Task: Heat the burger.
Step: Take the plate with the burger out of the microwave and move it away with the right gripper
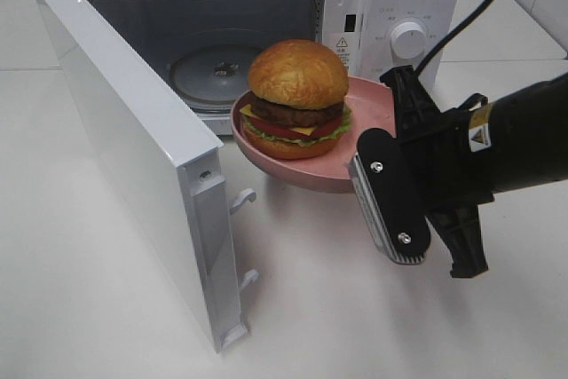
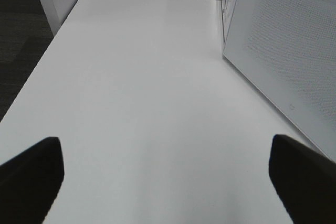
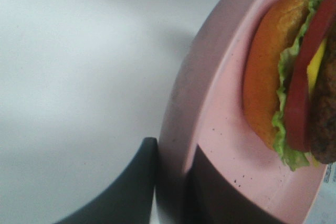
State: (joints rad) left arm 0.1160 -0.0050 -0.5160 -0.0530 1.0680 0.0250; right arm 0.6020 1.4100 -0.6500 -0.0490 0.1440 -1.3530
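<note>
The burger (image 1: pixel 297 95), with a glossy golden bun, a dark patty and red-yellow filling, sits on a pink plate (image 1: pixel 368 99) held in the air just in front of the open microwave's mouth (image 1: pixel 222 33). My right gripper (image 1: pixel 380 116) is shut on the plate's near right rim. In the right wrist view the gripper (image 3: pixel 176 182) clamps the plate rim (image 3: pixel 210 119), with the burger (image 3: pixel 273 77) just beyond. My left gripper (image 2: pixel 168 177) is open and empty over bare table; it is out of the exterior high view.
The microwave door (image 1: pixel 133 148) stands swung wide open to the left; it also shows in the left wrist view (image 2: pixel 283 51). A glass turntable (image 1: pixel 213 73) lies inside. The control panel with a dial (image 1: pixel 410 37) is on the right. A black cable (image 1: pixel 479 6) arcs up from my right gripper.
</note>
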